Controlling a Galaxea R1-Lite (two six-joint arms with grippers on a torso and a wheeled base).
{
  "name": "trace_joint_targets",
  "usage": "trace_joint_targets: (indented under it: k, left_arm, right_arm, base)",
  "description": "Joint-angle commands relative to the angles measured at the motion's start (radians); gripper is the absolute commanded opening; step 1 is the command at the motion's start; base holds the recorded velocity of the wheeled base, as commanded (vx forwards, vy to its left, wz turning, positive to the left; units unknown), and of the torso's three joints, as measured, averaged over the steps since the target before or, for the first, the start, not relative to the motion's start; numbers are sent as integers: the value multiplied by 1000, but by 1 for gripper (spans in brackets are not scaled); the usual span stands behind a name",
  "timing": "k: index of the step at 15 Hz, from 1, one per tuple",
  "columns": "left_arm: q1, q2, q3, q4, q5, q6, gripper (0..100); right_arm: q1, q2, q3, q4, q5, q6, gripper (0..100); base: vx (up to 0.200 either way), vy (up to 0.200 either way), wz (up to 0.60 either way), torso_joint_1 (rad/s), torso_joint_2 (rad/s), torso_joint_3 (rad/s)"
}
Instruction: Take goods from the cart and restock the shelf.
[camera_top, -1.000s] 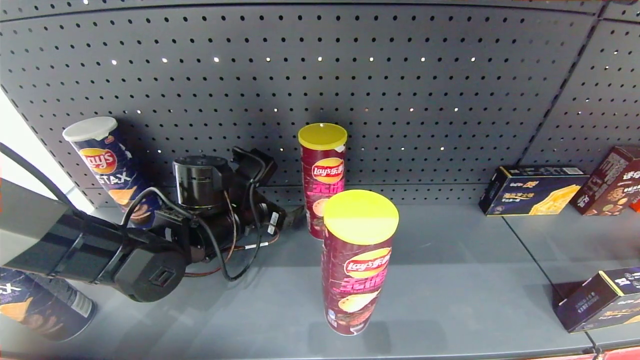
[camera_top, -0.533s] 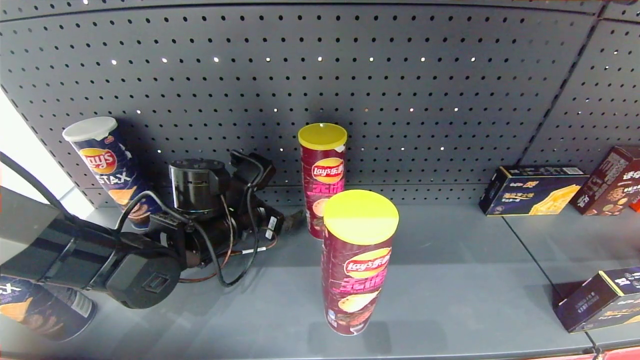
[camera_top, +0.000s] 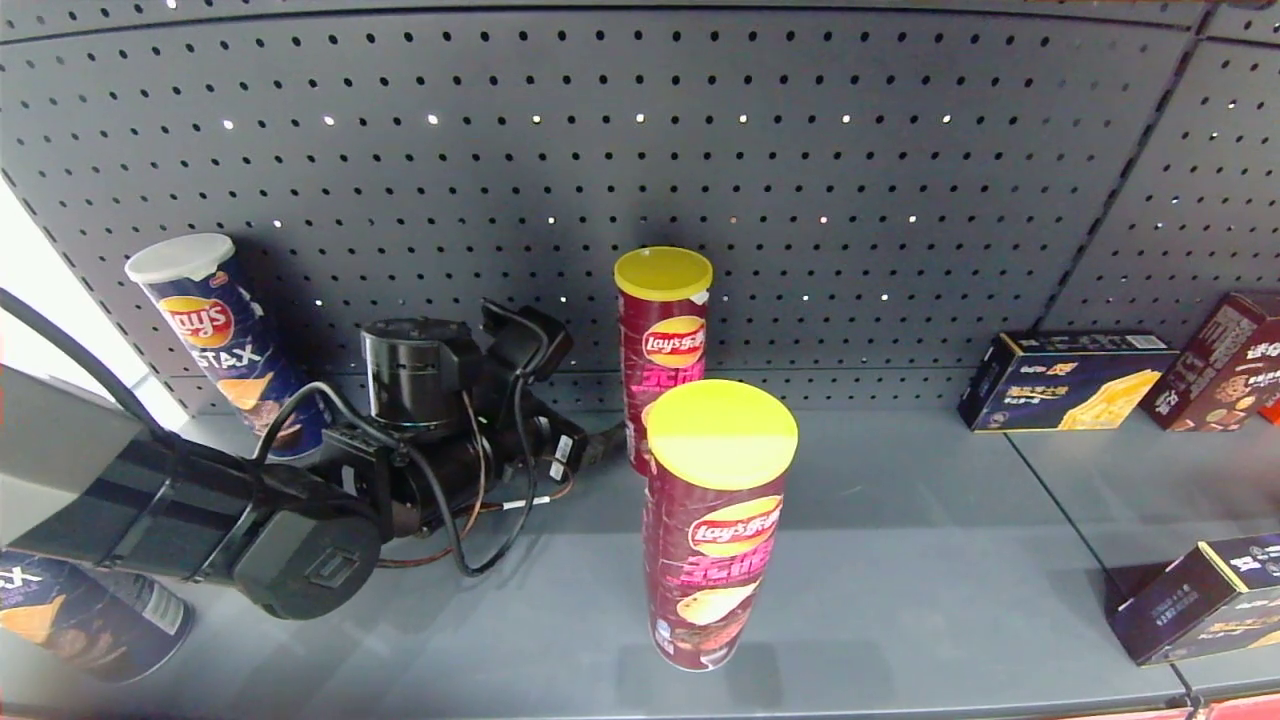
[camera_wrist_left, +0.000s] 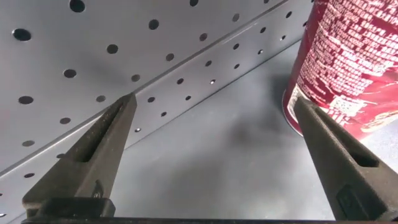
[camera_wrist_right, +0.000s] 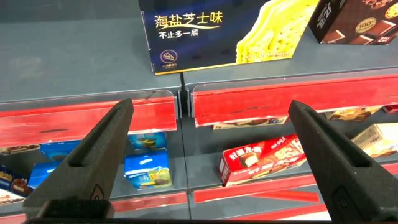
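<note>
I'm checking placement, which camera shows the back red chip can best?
The head view: the back red can stands upright, yellow lid and label clear, its base behind the front can. The left wrist view catches just its lower side beside the open left hand. The right wrist view faces boxed snacks.

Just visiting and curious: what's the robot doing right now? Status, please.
Left gripper open, empty, one finger by the rear red can. Right gripper open, empty, facing red shelf rails. Front red can stands close in front.
</note>
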Motion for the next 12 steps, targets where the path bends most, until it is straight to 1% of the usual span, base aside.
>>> trace_joint_targets:
  k: [1,4,6,7,8,11,12]
  left_arm:
    - [-3,5,-1,0,1,0,100]
    - [-3,1,2,-2,2,0,100]
    - [-1,-34,25,-2,4,-2,100]
    - [-1,-111,89,0,4,-2,100]
    - [-4,-151,127,0,2,-2,100]
    - [-50,-395,353,4,-7,-2,100]
    - [-52,-449,396,4,-13,-2,100]
  right_arm:
    - [0,1,0,0,0,0,100]
    - [0,1,0,0,0,0,100]
    - [0,1,0,0,0,0,100]
    - [0,1,0,0,0,0,100]
    - [0,1,0,0,0,0,100]
    - [0,1,0,0,0,0,100]
    - [0,1,0,0,0,0,100]
  base:
    - [0,0,0,0,0,0]
    - [0,0,0,0,0,0]
    - [0,0,0,0,0,0]
    - [0,0,0,0,0,0]
    - [0,0,0,0,0,0]
    - [0,0,0,0,0,0]
    - [0,0,0,0,0,0]
